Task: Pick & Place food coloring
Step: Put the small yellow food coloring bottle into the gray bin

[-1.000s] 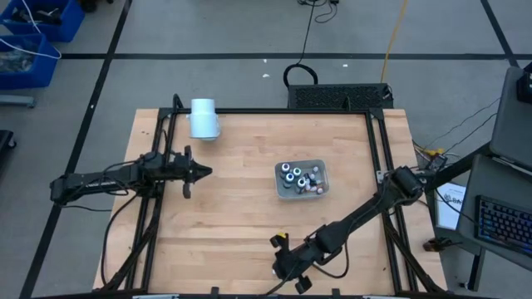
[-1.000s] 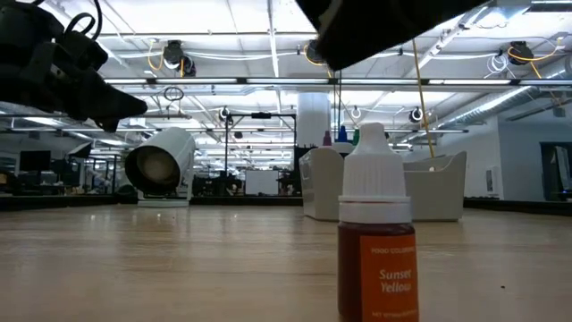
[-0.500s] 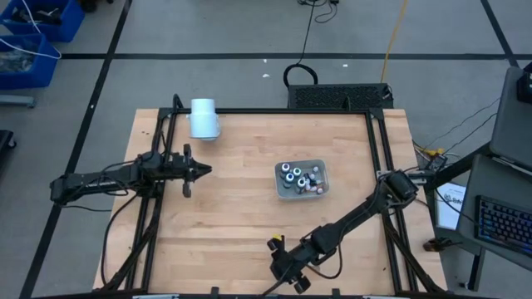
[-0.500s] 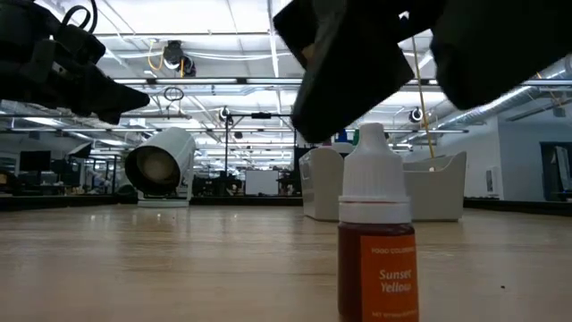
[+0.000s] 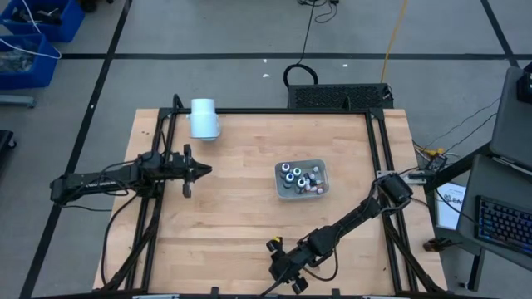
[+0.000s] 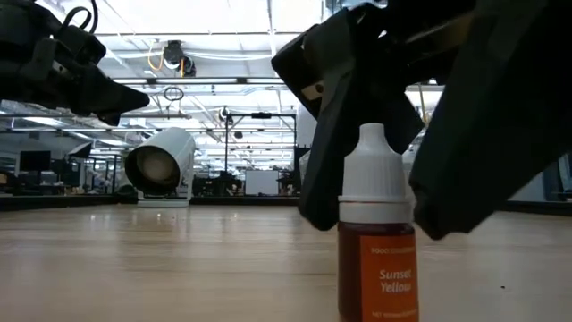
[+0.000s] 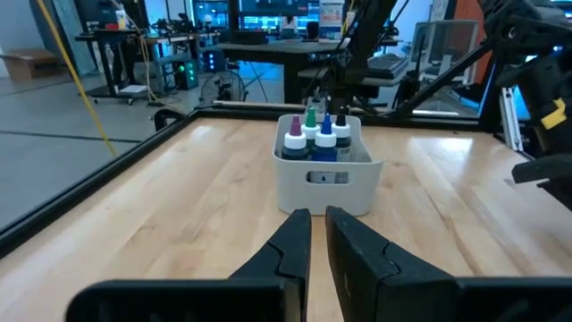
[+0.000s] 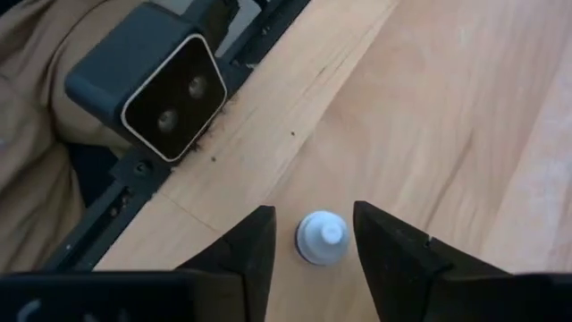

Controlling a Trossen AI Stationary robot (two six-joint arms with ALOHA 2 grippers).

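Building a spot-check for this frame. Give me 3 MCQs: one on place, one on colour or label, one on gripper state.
1. Where is the right gripper?
A. Over the grey tray
B. At the table's near edge, around a lone bottle
C. Beside the pale cylinder

2. What does the lone bottle look like?
A. Blue liquid, green cap
B. Clear liquid, black cap
C. Orange liquid, white cap, labelled Sunset Yellow

3. How do the right gripper's fingers stand?
A. Open, one on each side of the cap, not touching it
C. Shut on the tray's rim
B. Shut on the cap

Answers: 1 B, the high view shows it low on the table, away from the tray and the cylinder. 2 C, the low view shows label and cap. 3 A, the right wrist view shows gaps beside the cap.
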